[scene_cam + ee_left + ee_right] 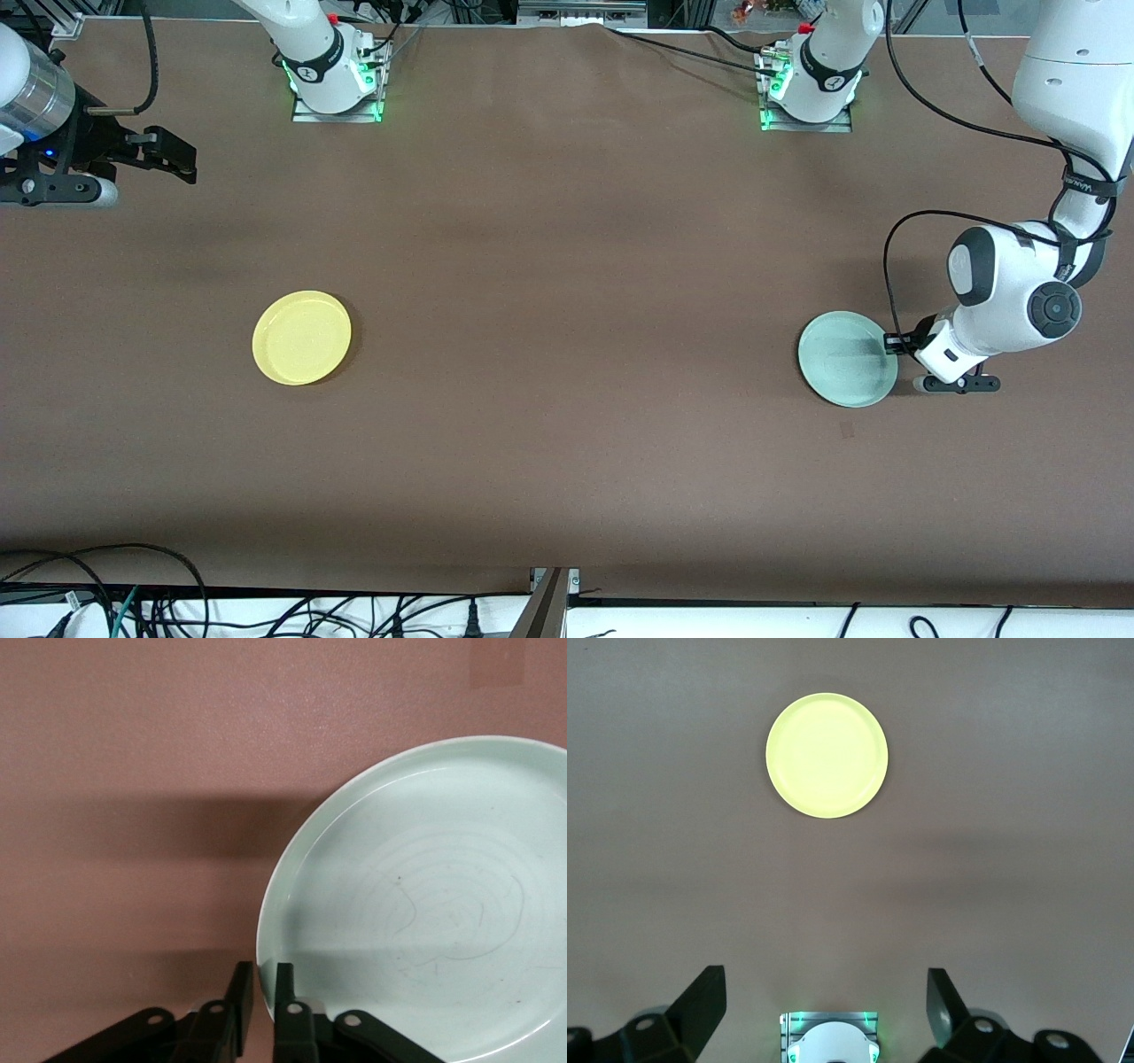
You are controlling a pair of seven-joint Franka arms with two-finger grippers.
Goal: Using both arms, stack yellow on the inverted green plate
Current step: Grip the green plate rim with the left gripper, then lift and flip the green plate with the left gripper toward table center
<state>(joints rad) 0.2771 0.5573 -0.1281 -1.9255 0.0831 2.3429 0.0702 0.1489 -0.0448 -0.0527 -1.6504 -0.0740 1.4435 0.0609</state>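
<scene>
Sitting right side up on the brown bench, your green plate is at the left arm's end, with its hollow face showing faint scratch rings in the left wrist view. Your left gripper is down low at the plate's edge, on the side toward that end of the bench. Its jaws are narrow, with one finger inside the rim and one finger outside, and they are closing on but not yet pinching the rim of the green plate. The plate lies flat on the bench. Your yellow plate lies well apart from it, toward the right arm's end of the bench, also flat and with its hollow side up. Nothing touches the yellow plate. Your right gripper waits up in the air over the bench near the right arm's end, not over the yellow plate. Its jaws are wide and hold nothing, and you can see the yellow plate between its fingers in the right wrist view.
</scene>
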